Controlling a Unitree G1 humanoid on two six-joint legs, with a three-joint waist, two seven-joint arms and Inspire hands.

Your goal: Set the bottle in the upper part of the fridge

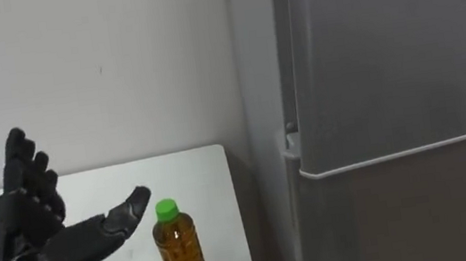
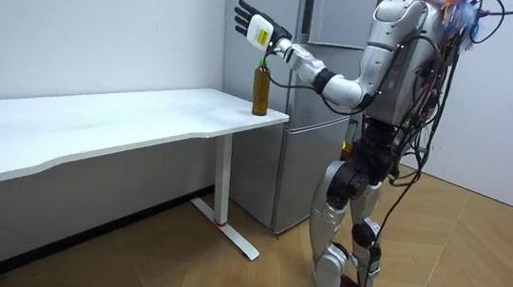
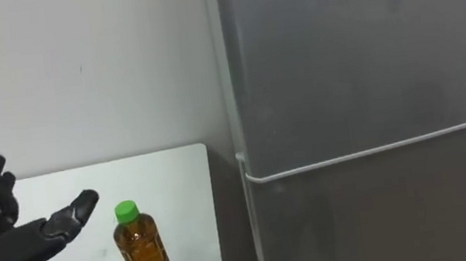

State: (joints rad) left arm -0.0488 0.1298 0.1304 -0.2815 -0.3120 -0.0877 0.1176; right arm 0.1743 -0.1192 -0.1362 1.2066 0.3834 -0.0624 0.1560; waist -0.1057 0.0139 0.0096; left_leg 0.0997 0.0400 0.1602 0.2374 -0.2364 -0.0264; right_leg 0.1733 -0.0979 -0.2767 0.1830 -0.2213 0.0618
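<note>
One bottle (image 1: 182, 256), green-capped and full of amber drink, stands upright by the table's (image 1: 189, 172) end edge, the one next to the fridge (image 1: 396, 64). The robot stands at that end with its left hand (image 1: 26, 239) raised just beside the bottle, fingers straight and spread, thumb pointing at the cap, holding nothing. This looks like the reach before the grasp. Next the hand should drop to the bottle's body and close round it; the fridge's doors are both shut, so the upper one needs opening.
</note>
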